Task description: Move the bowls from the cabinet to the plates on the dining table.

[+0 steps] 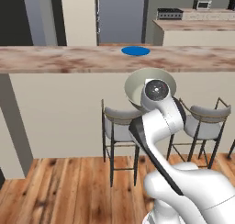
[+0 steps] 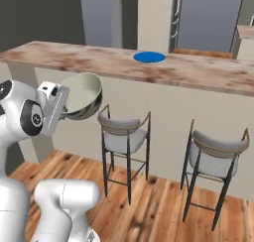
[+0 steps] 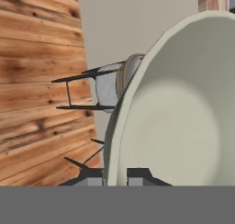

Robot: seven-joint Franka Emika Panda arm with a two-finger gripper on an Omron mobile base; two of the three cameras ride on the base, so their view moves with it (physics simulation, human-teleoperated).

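Holding a bowl (image 2: 83, 95) by the rim, gripper (image 3: 115, 176) fingers clamped on its edge, tipped on its side at about the height of the dining table (image 1: 55, 58) top. Best bet: lift clear above the counter edge first, level it out, then reach over and set down centred on the blue plate (image 1: 136, 51). Worth minding the two stools (image 2: 124, 135) tucked underneath and the overhanging table lip, right in the way of a straight reach.
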